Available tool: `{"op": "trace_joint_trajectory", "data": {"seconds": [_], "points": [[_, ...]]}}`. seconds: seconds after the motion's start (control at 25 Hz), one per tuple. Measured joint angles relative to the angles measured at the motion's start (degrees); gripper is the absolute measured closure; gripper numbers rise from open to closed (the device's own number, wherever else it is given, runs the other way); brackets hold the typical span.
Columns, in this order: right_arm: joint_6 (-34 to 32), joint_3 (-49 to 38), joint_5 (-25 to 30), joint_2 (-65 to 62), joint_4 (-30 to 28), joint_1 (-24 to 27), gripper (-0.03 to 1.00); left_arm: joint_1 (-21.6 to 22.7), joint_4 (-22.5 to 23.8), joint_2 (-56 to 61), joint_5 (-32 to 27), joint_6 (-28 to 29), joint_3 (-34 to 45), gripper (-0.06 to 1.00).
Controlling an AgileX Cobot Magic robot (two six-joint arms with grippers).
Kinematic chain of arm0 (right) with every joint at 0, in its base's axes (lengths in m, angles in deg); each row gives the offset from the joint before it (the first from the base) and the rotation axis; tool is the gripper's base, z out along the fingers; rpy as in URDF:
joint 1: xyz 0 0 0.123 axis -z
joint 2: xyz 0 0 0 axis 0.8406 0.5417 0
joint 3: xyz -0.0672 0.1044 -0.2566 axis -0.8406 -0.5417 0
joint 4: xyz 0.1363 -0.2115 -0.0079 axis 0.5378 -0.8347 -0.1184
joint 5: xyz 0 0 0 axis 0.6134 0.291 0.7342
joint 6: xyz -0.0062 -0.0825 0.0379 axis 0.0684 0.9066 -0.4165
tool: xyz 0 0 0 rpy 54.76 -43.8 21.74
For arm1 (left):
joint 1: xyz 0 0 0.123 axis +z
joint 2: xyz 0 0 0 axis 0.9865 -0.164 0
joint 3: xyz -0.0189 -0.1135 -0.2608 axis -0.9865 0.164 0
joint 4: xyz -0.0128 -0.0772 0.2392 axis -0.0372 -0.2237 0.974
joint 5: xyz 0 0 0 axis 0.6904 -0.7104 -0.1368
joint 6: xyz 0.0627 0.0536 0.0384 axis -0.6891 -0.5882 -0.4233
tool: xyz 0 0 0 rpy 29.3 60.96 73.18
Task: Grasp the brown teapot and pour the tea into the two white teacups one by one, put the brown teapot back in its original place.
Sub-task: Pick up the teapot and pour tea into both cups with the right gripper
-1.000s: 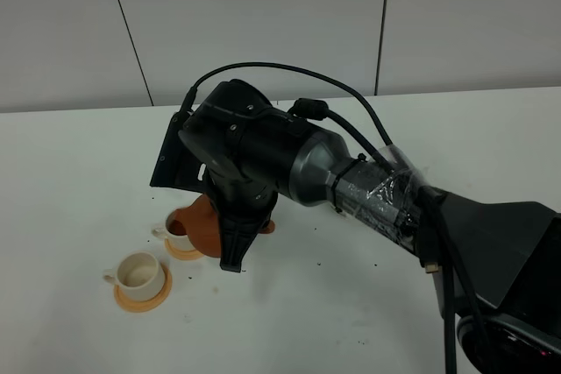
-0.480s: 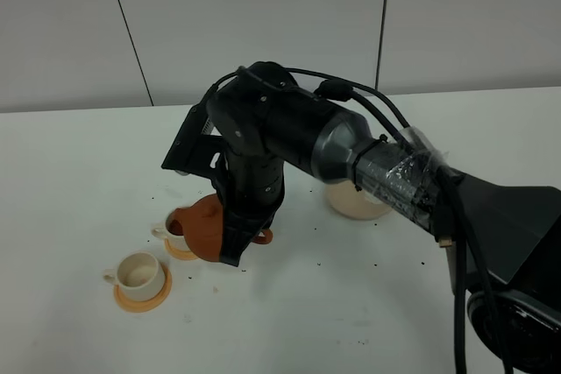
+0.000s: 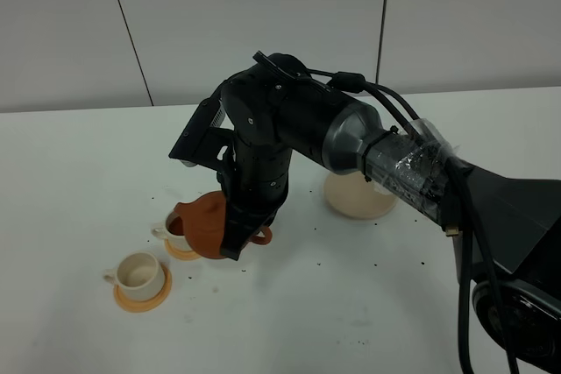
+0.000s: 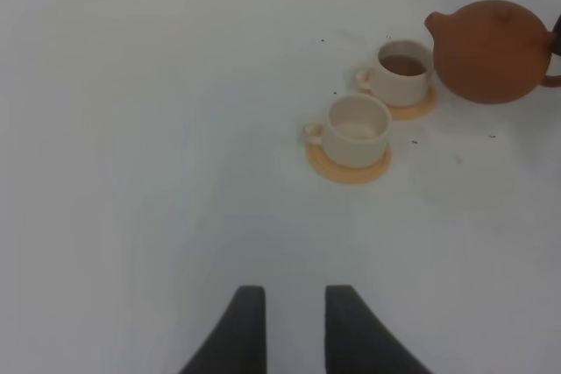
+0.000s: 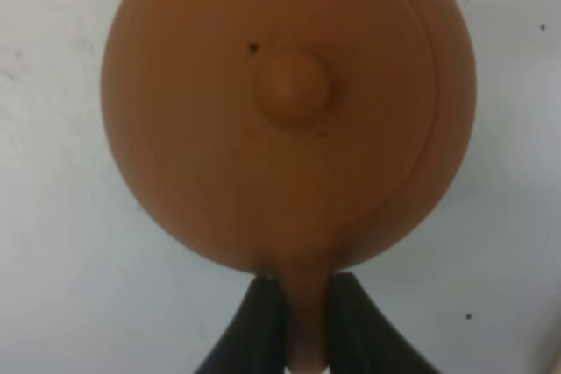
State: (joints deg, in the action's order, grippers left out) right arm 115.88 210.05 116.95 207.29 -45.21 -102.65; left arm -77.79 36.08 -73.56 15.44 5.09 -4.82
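Rolled more upright over the last second, my right arm now uncovers more of the round reddish-brown clay teapot (image 3: 203, 223), which has kept its place. My right gripper (image 5: 305, 286) is clamped on its loop handle, fingers (image 5: 263, 304) either side. The teapot appears held well above the white table (image 3: 88, 172), spout beside the farther cream-white cylindrical teacup (image 4: 403, 72), which holds brown tea. The nearer teacup (image 4: 358, 129) looks pale inside. Each stands on a round orange saucer (image 4: 349, 166). A flat round beige coaster (image 3: 358, 199) lies well apart, bare. My left gripper (image 4: 289, 295) hovers narrowly parted, holding nothing.
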Motion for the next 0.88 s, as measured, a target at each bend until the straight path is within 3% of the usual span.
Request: {"op": "trace_joint_trajectory", "data": {"seconds": [0.88], "points": [[0.36, 0.00, 1.27, -0.06, 0.27, 0.14, 0.87, 0.00, 0.00, 0.00, 0.00, 0.00, 0.00, 0.71]]}}
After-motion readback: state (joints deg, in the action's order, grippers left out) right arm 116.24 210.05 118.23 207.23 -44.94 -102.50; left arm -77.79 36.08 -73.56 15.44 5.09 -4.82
